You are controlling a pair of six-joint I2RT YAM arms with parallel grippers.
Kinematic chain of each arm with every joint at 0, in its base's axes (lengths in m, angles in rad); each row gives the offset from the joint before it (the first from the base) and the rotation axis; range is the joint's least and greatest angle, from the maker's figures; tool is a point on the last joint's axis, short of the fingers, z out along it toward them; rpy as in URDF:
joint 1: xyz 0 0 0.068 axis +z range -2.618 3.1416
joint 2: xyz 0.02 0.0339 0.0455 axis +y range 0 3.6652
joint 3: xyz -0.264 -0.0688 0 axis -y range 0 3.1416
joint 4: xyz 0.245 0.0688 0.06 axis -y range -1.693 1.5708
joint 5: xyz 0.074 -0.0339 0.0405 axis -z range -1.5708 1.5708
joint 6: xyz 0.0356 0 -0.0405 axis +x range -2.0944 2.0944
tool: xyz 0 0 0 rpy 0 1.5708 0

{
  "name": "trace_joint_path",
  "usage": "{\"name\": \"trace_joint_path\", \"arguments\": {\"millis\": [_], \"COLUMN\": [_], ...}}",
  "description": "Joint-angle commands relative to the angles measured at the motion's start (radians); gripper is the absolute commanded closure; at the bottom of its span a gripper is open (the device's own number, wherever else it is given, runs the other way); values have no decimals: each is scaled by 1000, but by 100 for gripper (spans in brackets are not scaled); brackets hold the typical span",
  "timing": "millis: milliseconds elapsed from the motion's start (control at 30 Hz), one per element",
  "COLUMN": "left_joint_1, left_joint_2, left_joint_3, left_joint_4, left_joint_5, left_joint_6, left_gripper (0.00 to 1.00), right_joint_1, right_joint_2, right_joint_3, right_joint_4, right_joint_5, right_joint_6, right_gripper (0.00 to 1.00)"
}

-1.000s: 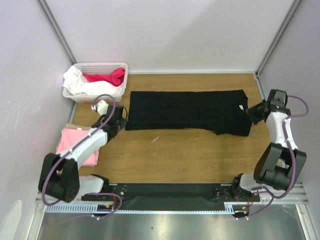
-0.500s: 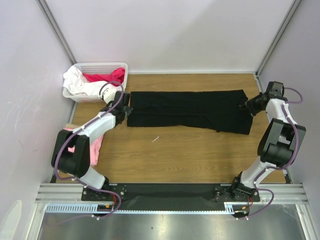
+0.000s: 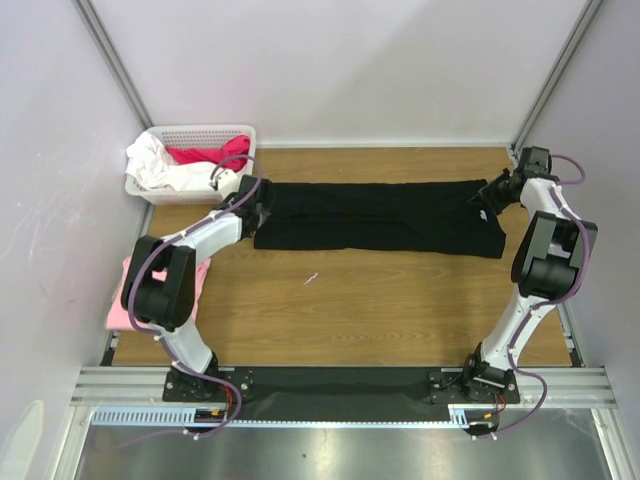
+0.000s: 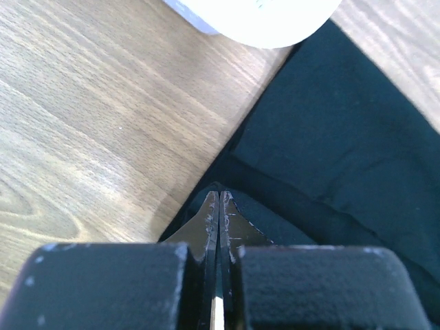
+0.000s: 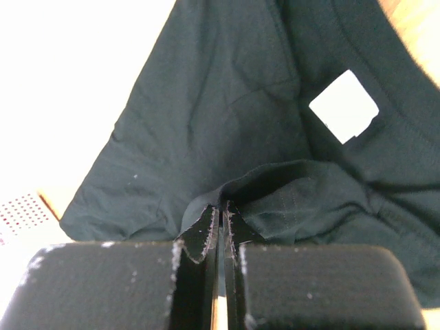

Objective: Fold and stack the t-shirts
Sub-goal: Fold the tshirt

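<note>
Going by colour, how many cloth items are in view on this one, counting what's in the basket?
black t-shirt: 1
light pink t-shirt: 1
white cloth in the basket: 1 bundle
red cloth in the basket: 1
Total: 4

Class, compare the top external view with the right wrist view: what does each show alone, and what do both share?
Only the top view: the pink t-shirt and the left gripper on the black t-shirt. Only the right wrist view: a fold of cloth pinched by the shut right gripper. Both: the basket, the black t-shirt and the right gripper.
</note>
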Motion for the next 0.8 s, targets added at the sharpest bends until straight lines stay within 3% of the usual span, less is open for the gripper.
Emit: {"name": "trace_joint_path", "arguments": {"millis": [0, 467, 767], "left_joint_1": [0, -3, -12], "left_joint_2": [18, 120, 121], "left_joint_3": [53, 148, 133], "left_joint_4": [11, -8, -93], "left_joint_5": [-42, -37, -83], "left_joint_6": [34, 62, -21], "left_gripper": [100, 100, 100], "right_joint_1": [-4, -3, -4], "right_joint_2": [41, 125, 165], "right_joint_3": [67, 135, 201], "right_joint_4": [4, -23, -52], "right_joint_5": [-5, 3, 7], "right_joint_6": [-30, -50, -70], "right_gripper": [100, 100, 100]}}
